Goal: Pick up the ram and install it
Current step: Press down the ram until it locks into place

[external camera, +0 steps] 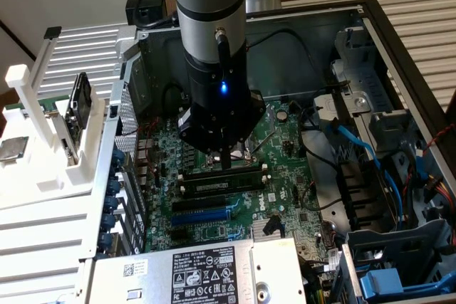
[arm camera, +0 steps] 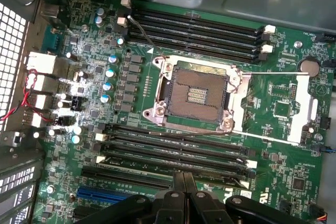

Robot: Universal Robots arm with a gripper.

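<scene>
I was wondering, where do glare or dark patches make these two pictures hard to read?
Exterior view: the arm shades the motherboard beneath it, and a blue light glows on the wrist; the slatted surface looks bright. Wrist view: the connectors at the board's edge are washed out by glare, while the hand is a dark shape.

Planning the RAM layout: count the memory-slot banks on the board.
2. One bank lies on one side of the CPU socket; the other lies opposite, next to the gripper, which hides part of it.
</scene>
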